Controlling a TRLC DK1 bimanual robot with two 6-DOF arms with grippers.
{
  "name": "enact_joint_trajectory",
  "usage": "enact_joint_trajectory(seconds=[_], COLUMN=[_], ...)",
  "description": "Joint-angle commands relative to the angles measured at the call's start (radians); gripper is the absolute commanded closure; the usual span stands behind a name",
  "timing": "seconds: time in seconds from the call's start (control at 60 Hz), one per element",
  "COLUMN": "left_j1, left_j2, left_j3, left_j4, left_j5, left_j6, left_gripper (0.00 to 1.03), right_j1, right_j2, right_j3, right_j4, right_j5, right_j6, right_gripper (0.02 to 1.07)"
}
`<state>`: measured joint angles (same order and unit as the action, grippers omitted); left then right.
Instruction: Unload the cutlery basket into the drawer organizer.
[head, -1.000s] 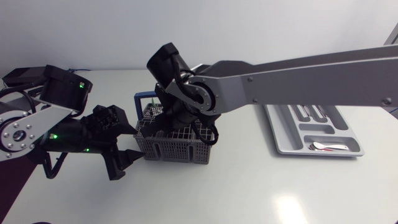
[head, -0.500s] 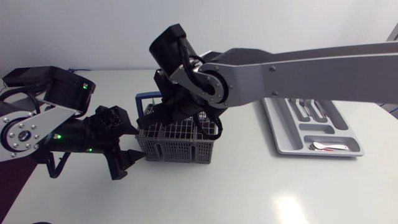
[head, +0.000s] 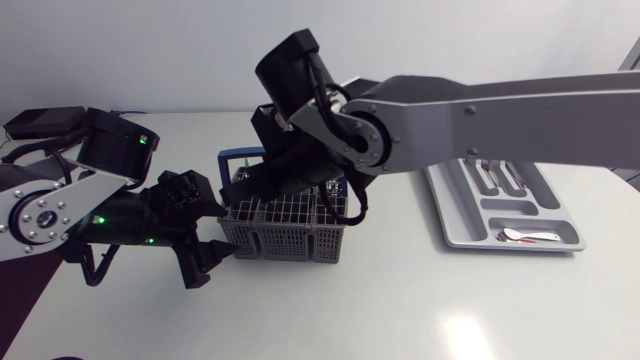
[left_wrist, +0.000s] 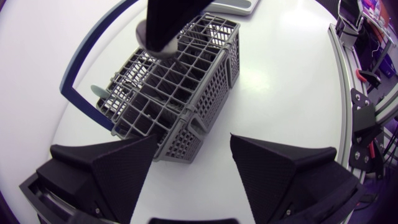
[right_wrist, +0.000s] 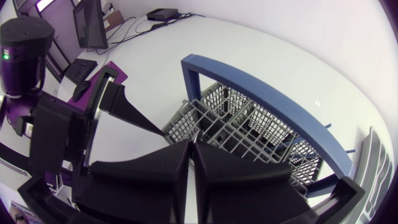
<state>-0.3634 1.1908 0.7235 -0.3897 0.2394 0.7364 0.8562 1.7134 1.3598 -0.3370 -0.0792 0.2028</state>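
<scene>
The grey mesh cutlery basket with its blue handle stands at mid-table. My left gripper is open at the basket's left corner, and that corner lies between its broad fingers. My right arm reaches in from the right, over the basket. Its gripper is shut, fingers pressed together just above the left-hand cells. In the left wrist view a pale bit shows at the right gripper's tip; I cannot tell what it is. The grey drawer organizer lies at the right.
The organizer holds a spoon in its front slot and several pieces in the rear slots. A pale green handle end pokes out at the basket's side under the blue handle. My right arm spans the table's right half.
My right arm's wrist has risen and swung toward the back right above the basket, fingers staying shut. The left gripper and the basket have kept their place.
</scene>
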Motion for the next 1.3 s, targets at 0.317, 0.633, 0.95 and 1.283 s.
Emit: enact_joint_trajectory(seconds=[0.317, 0.633, 0.95, 1.283], left_j1=[-0.017, -0.012, -0.031, -0.105], left_j2=[0.041, 0.026, 0.047, 0.194], left_j3=[-0.019, 0.007, 0.096, 0.174], left_j4=[0.018, 0.006, 0.018, 0.13], left_j5=[0.015, 0.006, -0.012, -0.077], left_j6=[-0.031, -0.046, -0.144, -0.285], left_gripper=[0.23, 0.23, 0.23, 0.3], right_j1=[-0.046, -0.134, -0.329, -0.551], right_j2=[-0.178, -0.327, -0.558, -0.696], right_j3=[-0.056, -0.077, -0.165, -0.334], right_j4=[0.039, -0.04, -0.266, -0.297], right_j5=[-0.117, -0.174, -0.165, -0.261], right_j6=[0.041, 0.041, -0.068, -0.177], right_gripper=[1.01, 1.01, 1.01, 1.01])
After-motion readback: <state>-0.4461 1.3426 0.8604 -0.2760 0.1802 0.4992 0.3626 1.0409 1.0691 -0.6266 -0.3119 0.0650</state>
